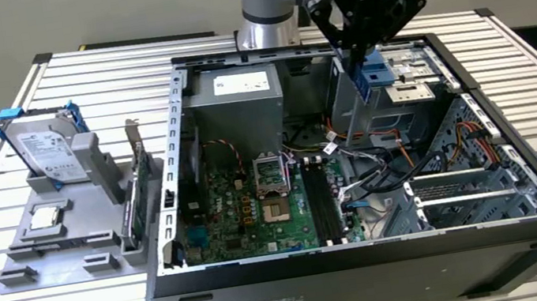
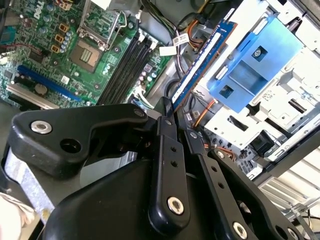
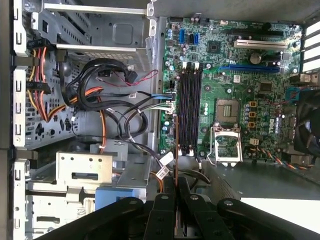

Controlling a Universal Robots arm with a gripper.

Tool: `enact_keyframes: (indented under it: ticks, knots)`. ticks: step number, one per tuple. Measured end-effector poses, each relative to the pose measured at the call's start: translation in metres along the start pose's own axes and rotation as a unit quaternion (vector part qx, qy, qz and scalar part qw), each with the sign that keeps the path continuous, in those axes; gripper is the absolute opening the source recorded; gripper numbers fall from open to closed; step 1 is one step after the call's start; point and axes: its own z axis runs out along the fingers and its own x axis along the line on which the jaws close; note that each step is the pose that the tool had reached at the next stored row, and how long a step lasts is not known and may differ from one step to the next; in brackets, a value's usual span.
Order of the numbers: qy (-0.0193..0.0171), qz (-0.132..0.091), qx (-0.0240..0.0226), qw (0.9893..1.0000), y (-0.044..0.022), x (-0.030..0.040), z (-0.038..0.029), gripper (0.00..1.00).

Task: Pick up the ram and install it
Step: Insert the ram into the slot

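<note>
My jaws are clamped on the ram (image 2: 202,62), held beside the blue drive bracket; I judge it must line up edge-on with a black memory slot (image 3: 190,110).

The gripper (image 3: 176,184) is pinching the ram (image 3: 176,145), which is showing edge-on as a thin strip off to the side of the green motherboard (image 3: 250,75). The stick is hanging just beside the blue drive bracket, near the bundled cables (image 3: 110,85).
</note>
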Motion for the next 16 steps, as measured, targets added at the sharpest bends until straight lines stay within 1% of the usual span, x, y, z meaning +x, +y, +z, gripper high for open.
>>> enact_keyframes:
  ticks: [4,9,16]
  knots:
    - [0.0000,0.000,-0.0007,1.0000,0.0000,-0.0004,0.0016,0.00]
    - [0.0003,0.000,-0.0008,1.0000,-0.0001,-0.0030,0.0042,0.00]
    - [0.0003,0.000,-0.0009,1.0000,-0.0001,-0.0032,0.0077,0.00]
